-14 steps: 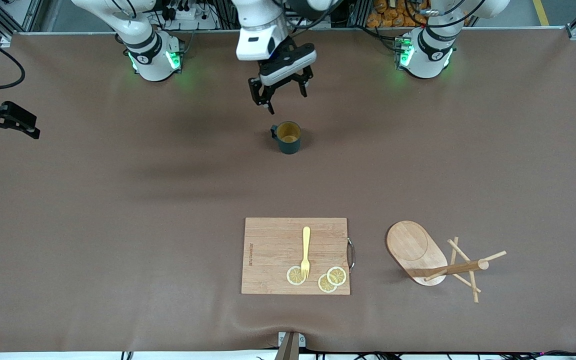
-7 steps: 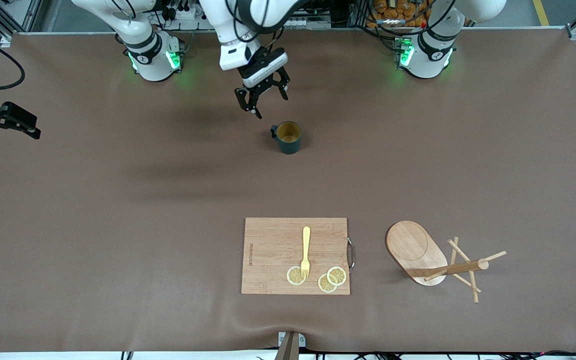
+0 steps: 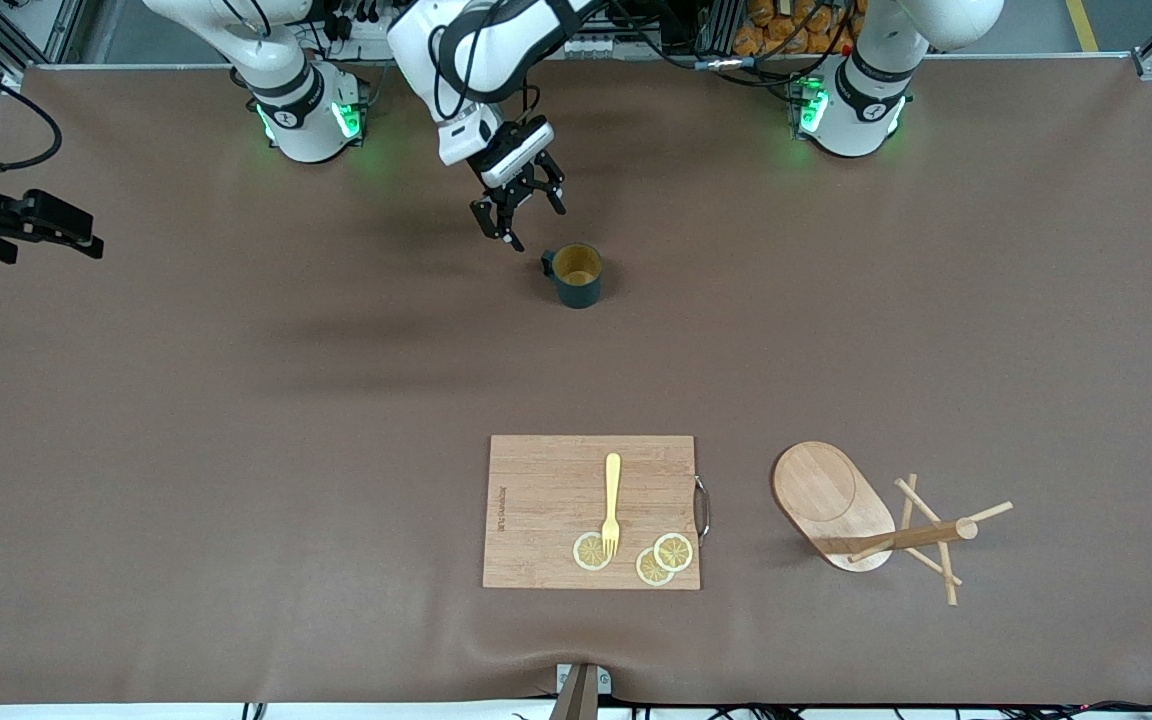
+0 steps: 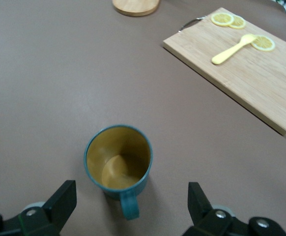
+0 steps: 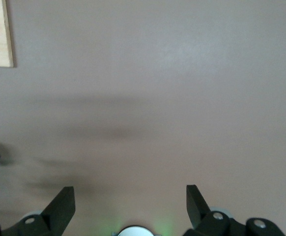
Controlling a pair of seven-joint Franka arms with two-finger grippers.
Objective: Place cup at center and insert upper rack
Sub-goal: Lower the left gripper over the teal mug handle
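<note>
The dark teal cup [image 3: 576, 275] [image 4: 117, 162] stands upright on the brown table between the two bases, showing its yellow inside. My left gripper [image 3: 538, 227] [image 4: 131, 184] hangs open and empty well over the table beside the cup's handle [image 4: 128, 209], which points toward it. Nothing touches the cup. The upper rack [image 3: 829, 495] stands upright on its base nearer to the front camera, toward the left arm's end, with its post [image 3: 906, 538] and pegs above the table. Its base edge [image 4: 135, 6] shows in the left wrist view. My right gripper [image 3: 51, 250] [image 5: 129, 189] waits open and empty, high over the right arm's end.
A wooden cutting board [image 3: 536, 500] [image 4: 261, 83] lies beside the rack, nearer to the front camera than the cup. It carries a yellow fork [image 3: 612, 500] [image 4: 231, 46] and three lemon slices [image 3: 656, 560]. The right arm's base [image 3: 306, 110] stands along the table's edge.
The left gripper came down and shifted toward the right arm's end, arriving beside the cup's handle. The right gripper drifted slightly. Cup and rack stayed put.
</note>
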